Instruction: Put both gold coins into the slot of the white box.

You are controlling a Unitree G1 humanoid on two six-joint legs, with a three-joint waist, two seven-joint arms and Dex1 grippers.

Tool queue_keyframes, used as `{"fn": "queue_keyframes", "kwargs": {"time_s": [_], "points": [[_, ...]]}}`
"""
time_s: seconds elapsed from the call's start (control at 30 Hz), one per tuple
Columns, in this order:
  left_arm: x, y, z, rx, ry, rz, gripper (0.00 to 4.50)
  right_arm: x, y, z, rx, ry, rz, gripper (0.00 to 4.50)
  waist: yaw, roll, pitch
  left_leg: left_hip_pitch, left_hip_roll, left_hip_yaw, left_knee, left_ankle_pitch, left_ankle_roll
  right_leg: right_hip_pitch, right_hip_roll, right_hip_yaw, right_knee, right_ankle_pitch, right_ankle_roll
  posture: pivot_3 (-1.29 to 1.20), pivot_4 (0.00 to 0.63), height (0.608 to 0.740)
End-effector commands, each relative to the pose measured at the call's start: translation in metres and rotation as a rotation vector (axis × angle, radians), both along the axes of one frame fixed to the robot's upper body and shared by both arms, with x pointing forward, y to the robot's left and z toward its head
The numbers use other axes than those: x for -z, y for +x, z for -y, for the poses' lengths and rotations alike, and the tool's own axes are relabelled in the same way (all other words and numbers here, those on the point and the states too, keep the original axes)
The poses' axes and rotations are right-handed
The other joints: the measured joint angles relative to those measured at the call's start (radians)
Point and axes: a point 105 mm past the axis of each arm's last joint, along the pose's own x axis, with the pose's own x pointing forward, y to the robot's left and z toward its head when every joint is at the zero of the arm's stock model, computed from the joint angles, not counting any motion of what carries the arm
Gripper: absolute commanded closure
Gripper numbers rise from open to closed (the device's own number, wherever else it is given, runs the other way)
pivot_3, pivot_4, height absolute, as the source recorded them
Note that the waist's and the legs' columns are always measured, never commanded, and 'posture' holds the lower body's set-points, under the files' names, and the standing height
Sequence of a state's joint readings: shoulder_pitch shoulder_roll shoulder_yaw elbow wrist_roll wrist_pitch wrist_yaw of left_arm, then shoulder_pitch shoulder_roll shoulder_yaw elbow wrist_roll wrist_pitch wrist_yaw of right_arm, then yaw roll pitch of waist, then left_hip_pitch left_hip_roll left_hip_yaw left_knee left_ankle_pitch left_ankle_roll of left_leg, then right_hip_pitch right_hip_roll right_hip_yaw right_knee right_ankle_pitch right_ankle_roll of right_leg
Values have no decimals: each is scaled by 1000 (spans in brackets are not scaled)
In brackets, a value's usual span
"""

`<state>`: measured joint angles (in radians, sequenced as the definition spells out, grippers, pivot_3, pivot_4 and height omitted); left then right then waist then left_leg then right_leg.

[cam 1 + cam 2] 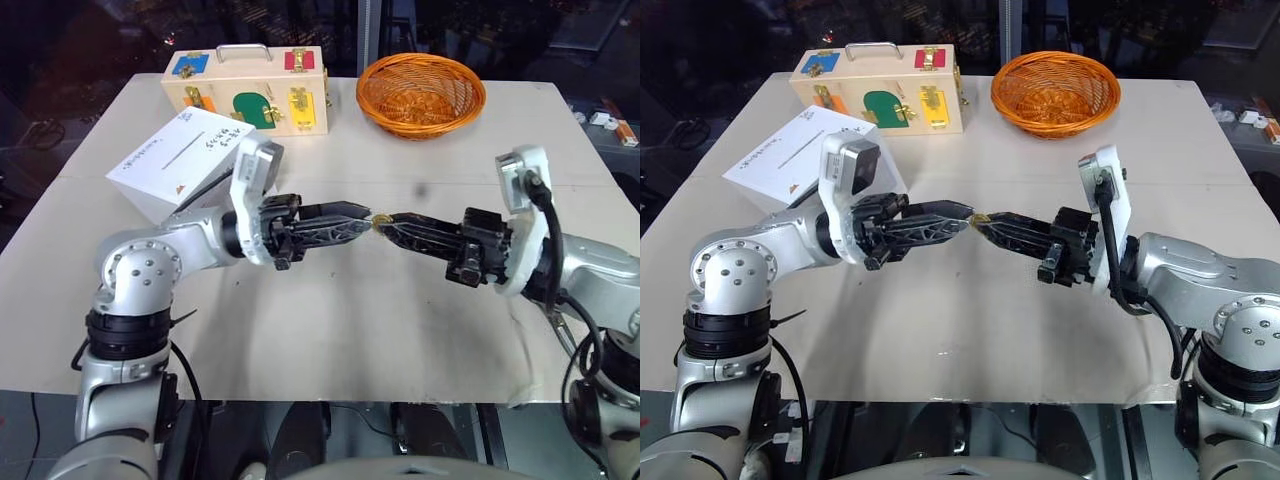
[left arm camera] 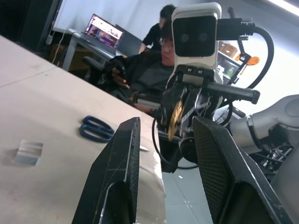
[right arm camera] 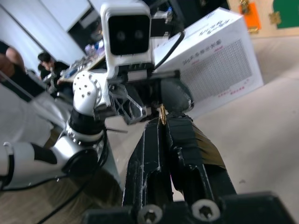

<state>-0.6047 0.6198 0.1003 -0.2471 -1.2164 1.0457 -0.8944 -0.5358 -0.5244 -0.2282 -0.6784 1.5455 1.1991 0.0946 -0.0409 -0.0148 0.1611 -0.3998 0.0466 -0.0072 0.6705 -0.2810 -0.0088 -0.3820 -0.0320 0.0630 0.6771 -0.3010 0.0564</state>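
Item: thin round gold coin (image 1: 381, 220), glossy metal, edge-on at frame centre, pinched between the closed black fingers of the right gripper (image 1: 390, 224); the left gripper (image 1: 362, 214) meets it tip to tip, ribbed fingers apart around the coin. Risk: a mistimed handover could drop the smooth disc onto the matte table (image 1: 400, 330). White box (image 1: 185, 160), smooth printed cardboard with dark slot (image 1: 183, 156), upper left.

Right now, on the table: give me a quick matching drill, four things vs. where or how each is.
Things:
1. gold coin
2. white box
3. orange basket
4. wooden latch box

Place or state:
A. far edge, right of the wooden latch box
B. pinched in the right pincer
C. slot face up, behind the left arm
D. far edge, metal handle on top

Pairs: 1-B, 2-C, 3-A, 4-D
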Motion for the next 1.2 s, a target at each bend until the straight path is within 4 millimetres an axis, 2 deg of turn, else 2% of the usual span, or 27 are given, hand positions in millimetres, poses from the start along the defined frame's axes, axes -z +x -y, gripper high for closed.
{"fn": "queue_keyframes", "kwargs": {"time_s": [0.03,0.1,0.2,0.47,0.73,1.07,1.1,1.13,1.2], "points": [[-6,-3,3,41,-15,14,2733,-14,-8,-4,-42,37,35,4500,0,0,0,0,0,0,0,0,0,0,0,0,0,0,0,0,150,726],[-6,-4,3,52,-17,12,2733,-16,-8,-5,-44,36,35,4500,0,0,0,0,0,0,0,0,0,0,0,0,0,0,0,0,150,726],[-6,-5,2,59,-15,11,3730,-16,-9,-6,-39,33,33,4500,0,0,1,0,0,0,0,0,0,0,0,0,0,0,0,0,150,726],[-8,-4,-1,68,-16,0,3730,-10,-11,-6,-33,-46,60,4500,2,-1,1,0,0,0,0,0,0,0,0,0,-1,0,0,0,150,726],[2,-9,-6,98,22,-28,3730,-15,-10,-2,-24,25,27,4500,1,-1,2,-1,0,0,0,0,0,0,0,0,-1,0,0,0,150,726],[2,-8,-4,98,15,-22,3730,-14,-10,-2,-19,16,24,4500,4,-1,2,-1,0,-1,0,0,0,0,0,0,-1,0,0,0,150,726],[3,-8,-4,95,17,-18,3730,-12,-7,-1,-1,4,27,4500,4,-1,2,-1,0,-1,0,0,0,0,0,0,-1,0,0,0,150,726],[4,-8,-5,85,23,-13,3730,-5,5,3,75,-36,24,4500,5,-1,2,-1,0,-1,0,0,0,0,0,0,-1,0,0,0,150,726],[9,-6,-9,46,50,7,3730,20,40,22,293,-173,9,4500,3,-1,2,-1,0,-1,0,0,0,0,0,0,-1,0,0,0,150,726]]}}
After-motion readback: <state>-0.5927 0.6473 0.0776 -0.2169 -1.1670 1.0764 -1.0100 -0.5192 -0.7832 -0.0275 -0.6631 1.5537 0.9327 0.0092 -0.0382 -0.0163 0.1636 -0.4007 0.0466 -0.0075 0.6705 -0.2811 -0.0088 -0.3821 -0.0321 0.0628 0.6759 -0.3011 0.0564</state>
